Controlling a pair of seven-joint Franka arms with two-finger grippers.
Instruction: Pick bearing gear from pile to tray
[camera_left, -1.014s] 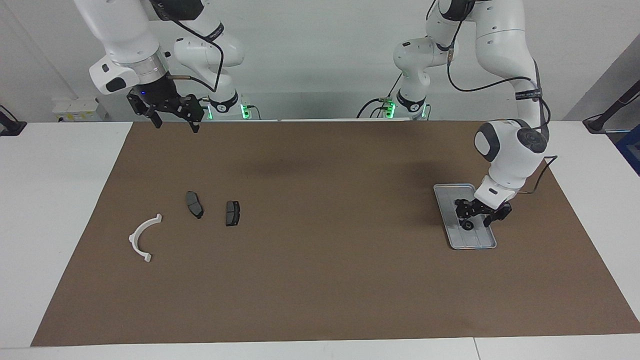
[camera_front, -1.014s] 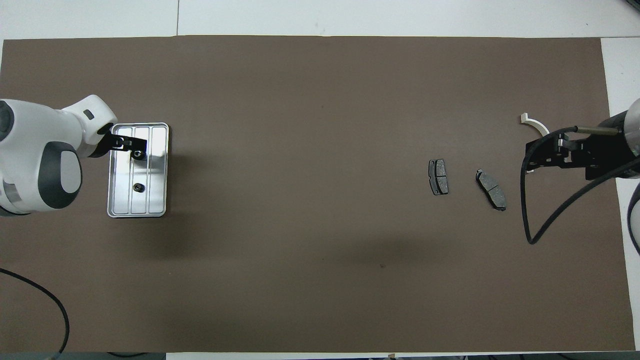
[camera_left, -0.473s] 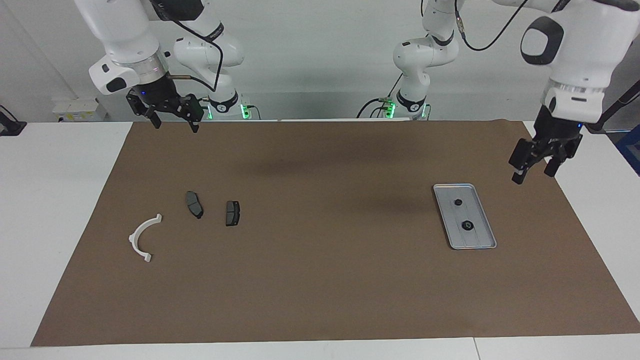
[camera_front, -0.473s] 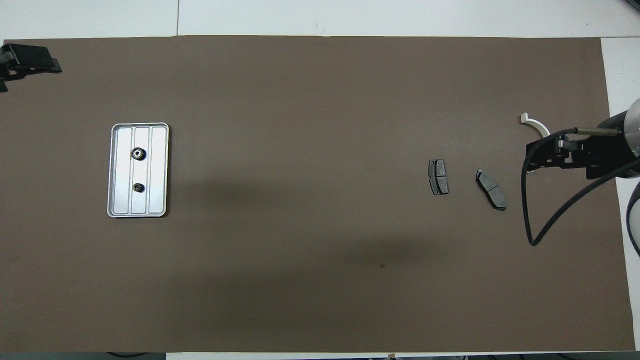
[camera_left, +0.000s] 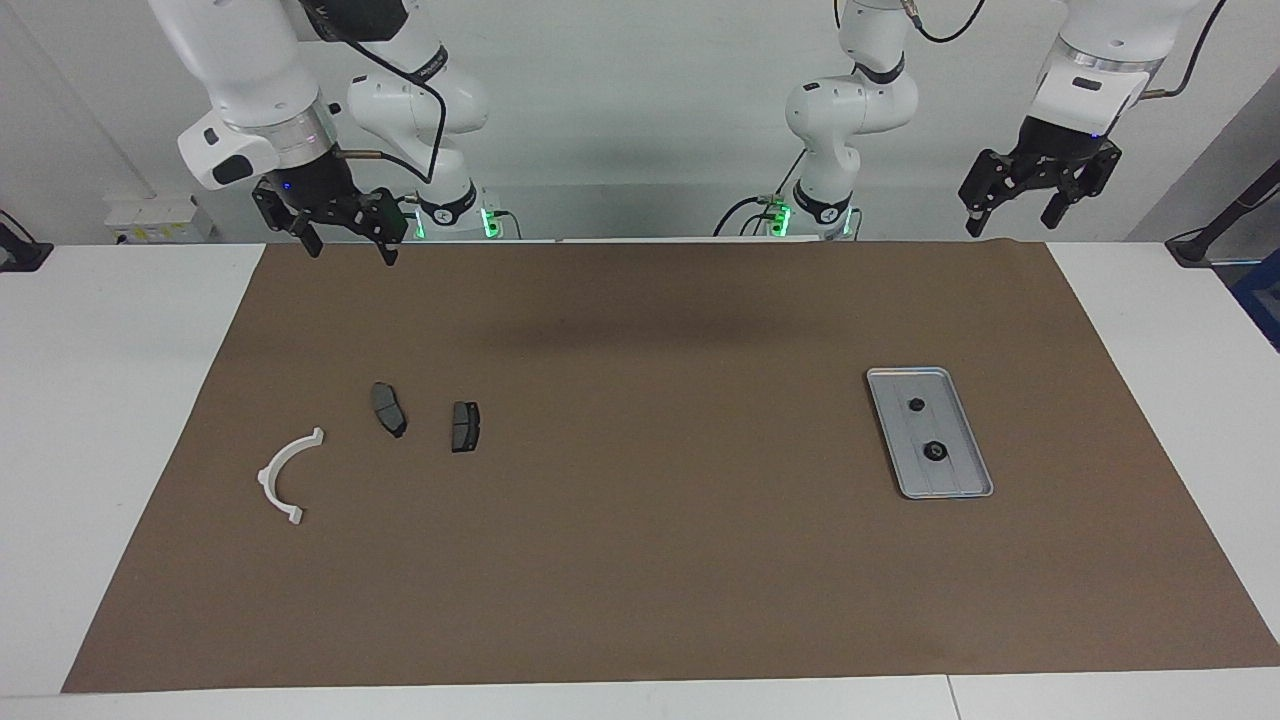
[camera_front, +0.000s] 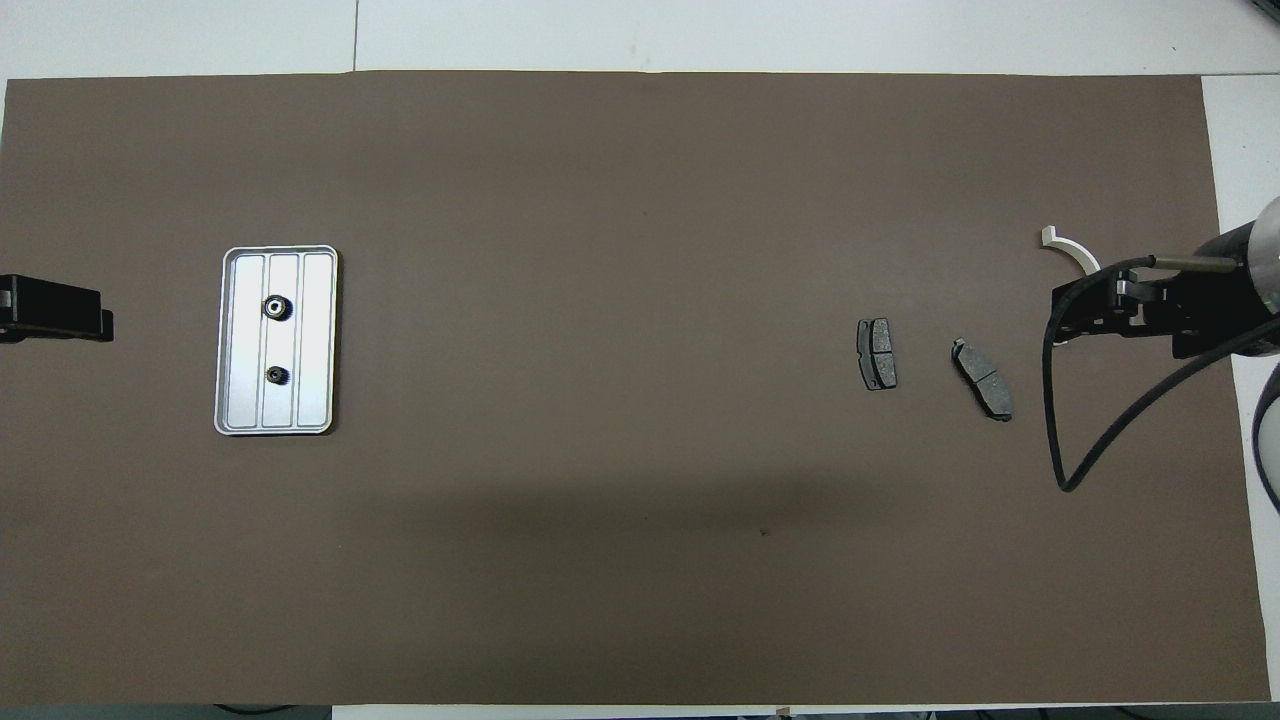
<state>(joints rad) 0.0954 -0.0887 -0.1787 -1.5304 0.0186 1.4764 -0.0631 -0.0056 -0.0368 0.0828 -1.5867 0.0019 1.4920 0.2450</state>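
Note:
The silver tray (camera_left: 962, 472) lies on the brown mat toward the left arm's end; it also shows in the overhead view (camera_front: 318, 340). Two small black gears (camera_left: 915, 405) (camera_left: 935, 450) lie in it, one nearer to the robots than the other (camera_front: 276, 375) (camera_front: 274, 307). The pile is toward the right arm's end: a white half-ring bracket (camera_left: 285, 475) (camera_front: 1068, 247) and two dark plates (camera_left: 389, 409) (camera_left: 465, 426). My left gripper (camera_left: 1008, 222) (camera_front: 80, 320) is open, empty and raised high over the left arm's end of the mat. My right gripper (camera_left: 352, 252) (camera_front: 1075, 310) waits open and raised over the mat by the pile.
The brown mat (camera_left: 640, 560) covers most of the white table. The right arm's black cable (camera_front: 1060, 440) loops over the mat beside the plates (camera_front: 877, 353) (camera_front: 983, 378).
My left gripper was down in the tray at the gear farther from the robots. It has risen and drawn back toward its base, and the gear lies in the tray. The right arm has not moved.

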